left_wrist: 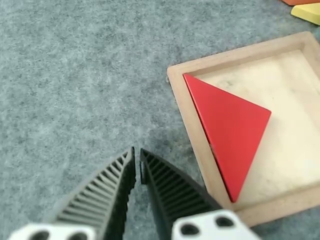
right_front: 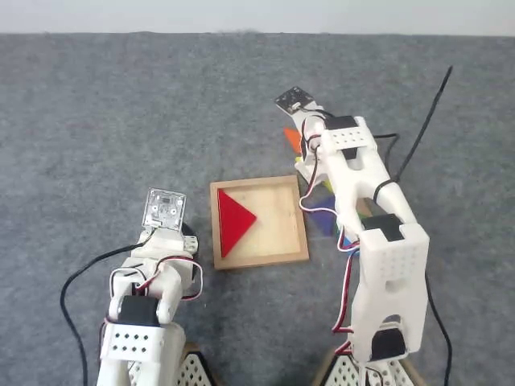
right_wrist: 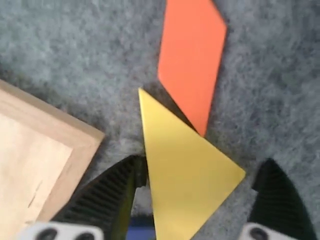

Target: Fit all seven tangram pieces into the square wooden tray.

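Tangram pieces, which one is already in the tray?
The red triangle, lying flat inside the wooden tray along one wall. The yellow triangle and orange parallelogram lie outside it on the grey carpet.

Grey carpeted table [right_front: 113,121]; on it wooden tray [right_front: 253,182], orange parallelogram [right_wrist: 192,55] and yellow triangle [right_wrist: 185,170] near tray corner

red triangle [right_front: 233,221] | yellow triangle [right_wrist: 185,172] | orange parallelogram [right_wrist: 192,60] | tan tray [right_front: 261,260] | grey mat [right_front: 105,121]

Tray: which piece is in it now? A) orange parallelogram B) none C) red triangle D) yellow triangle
C: the red triangle lies flat inside the tray against one wall; the yellow triangle and orange parallelogram lie on the carpet outside it.
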